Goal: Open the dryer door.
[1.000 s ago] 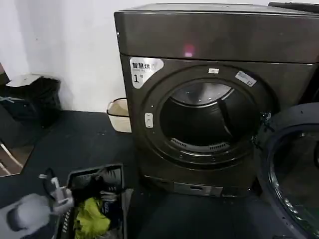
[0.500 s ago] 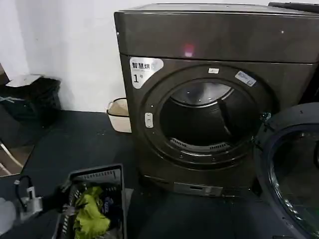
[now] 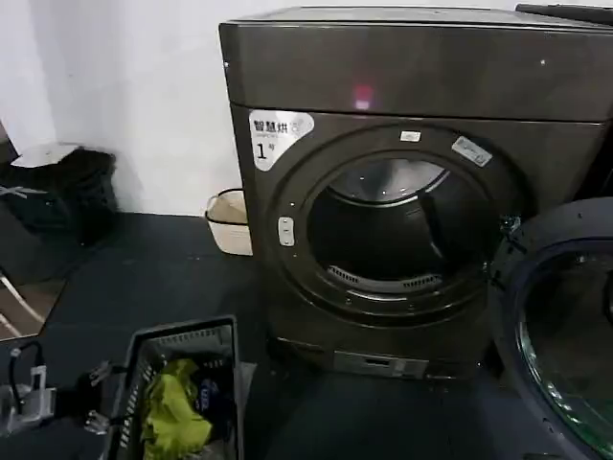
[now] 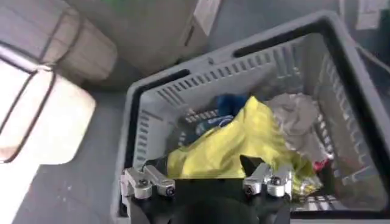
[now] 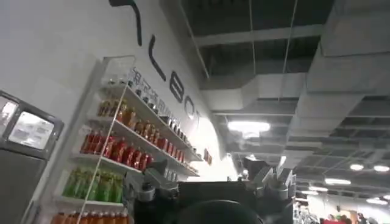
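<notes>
Your big round chrome-ringed dryer door (image 3: pixel 560 335) already hangs swung wide at the right of the bronze-grey dryer (image 3: pixel 402 125). It looks rigid, heavy and slick; take its rim. Left end effector (image 4: pixel 207 182), fingers apart, hovers over the grey laundry basket (image 4: pixel 152 109); right end effector (image 5: pixel 210 192) points ceilingward, fingers apart.

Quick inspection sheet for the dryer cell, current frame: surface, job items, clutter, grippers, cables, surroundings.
Surface: dark floor, bare in front of the dryer.
Job's things: dryer with pink light lit; dryer door swung open to the robot's right, drum exposed.
Clutter: grey laundry basket holding a yellow-green garment; beige bin beside the dryer; dark bag by the wall.
Grippers: left gripper open above the basket; right gripper open, pointing at the ceiling.
Cables: black cable on the left arm.
Surroundings: white wall; drinks shelf.
</notes>
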